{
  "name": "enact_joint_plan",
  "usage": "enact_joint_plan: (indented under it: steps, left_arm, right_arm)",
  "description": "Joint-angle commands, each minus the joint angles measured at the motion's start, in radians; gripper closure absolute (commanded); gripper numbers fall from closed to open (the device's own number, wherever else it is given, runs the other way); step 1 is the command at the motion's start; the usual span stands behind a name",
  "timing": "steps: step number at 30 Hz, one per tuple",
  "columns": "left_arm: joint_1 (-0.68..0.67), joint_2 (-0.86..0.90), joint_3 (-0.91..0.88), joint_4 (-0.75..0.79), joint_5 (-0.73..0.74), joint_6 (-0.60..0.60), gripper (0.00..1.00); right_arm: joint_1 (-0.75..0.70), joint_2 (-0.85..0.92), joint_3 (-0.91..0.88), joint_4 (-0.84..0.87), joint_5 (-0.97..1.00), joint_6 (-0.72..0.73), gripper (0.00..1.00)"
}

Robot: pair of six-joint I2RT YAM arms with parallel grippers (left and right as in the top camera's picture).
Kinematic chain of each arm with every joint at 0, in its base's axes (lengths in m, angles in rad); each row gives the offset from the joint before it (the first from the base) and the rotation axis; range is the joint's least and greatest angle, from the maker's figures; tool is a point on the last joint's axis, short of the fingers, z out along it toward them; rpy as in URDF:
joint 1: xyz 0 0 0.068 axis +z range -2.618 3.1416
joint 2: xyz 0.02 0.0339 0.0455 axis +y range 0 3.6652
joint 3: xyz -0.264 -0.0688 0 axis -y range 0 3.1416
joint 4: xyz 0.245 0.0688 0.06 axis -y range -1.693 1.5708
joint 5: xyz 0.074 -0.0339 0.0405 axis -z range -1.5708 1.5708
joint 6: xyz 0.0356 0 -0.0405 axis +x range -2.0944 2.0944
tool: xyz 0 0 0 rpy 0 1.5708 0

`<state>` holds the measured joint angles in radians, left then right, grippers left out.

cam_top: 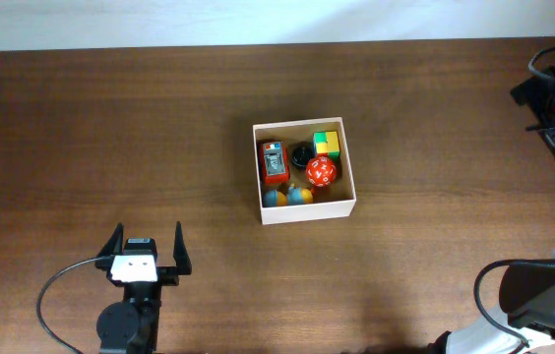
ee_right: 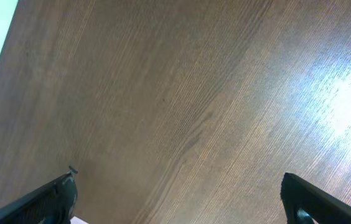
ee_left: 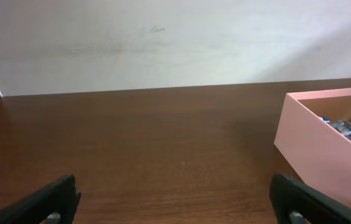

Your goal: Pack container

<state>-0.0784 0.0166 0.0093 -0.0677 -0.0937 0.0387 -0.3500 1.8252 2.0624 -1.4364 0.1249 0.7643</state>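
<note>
The container is a square pink-walled box at the table's middle. Inside it lie a red-orange toy, a black round piece, a green and yellow cube, a red spotted die and two blue-orange balls. My left gripper is open and empty near the front left, well away from the box. In the left wrist view the box wall stands at the right beyond the open fingers. My right gripper is open and empty at the far right; its wrist view shows only bare table.
The table is dark brown wood. A white wall runs along the far edge. The right arm's base sits at the front right corner. A black cable curls by the left arm.
</note>
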Motion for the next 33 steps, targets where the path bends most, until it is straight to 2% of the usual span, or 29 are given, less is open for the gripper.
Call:
enact_joint_plan:
  steps: [1,16,23,26,30,33]
  left_arm:
    - [-0.004,-0.011,0.0,-0.008,0.003,0.019,0.01]
    - [-0.004,-0.011,0.0,-0.008,0.003,0.019,0.01]
    - [-0.004,-0.011,0.0,-0.008,0.003,0.019,0.01]
    - [-0.004,-0.011,0.0,-0.008,0.003,0.019,0.01]
    - [-0.004,-0.011,0.0,-0.008,0.003,0.019,0.01]
    - [-0.004,-0.011,0.0,-0.008,0.003,0.019,0.01]
  right_arm:
    - [-0.004,0.003,0.002,0.0,0.002,0.008,0.01]
    - [0.011,0.003,0.002,0.001,0.002,0.008,0.01]
    - [0.045,-0.126,0.002,0.0,0.002,0.008,0.01]
    - [0.09,-0.216,0.002,0.0,0.002,0.008,0.01]
    - [0.266,-0.355,-0.028,0.0,0.003,0.007,0.01]
    - [0.396,-0.441,-0.108,-0.005,0.116,-0.08,0.01]
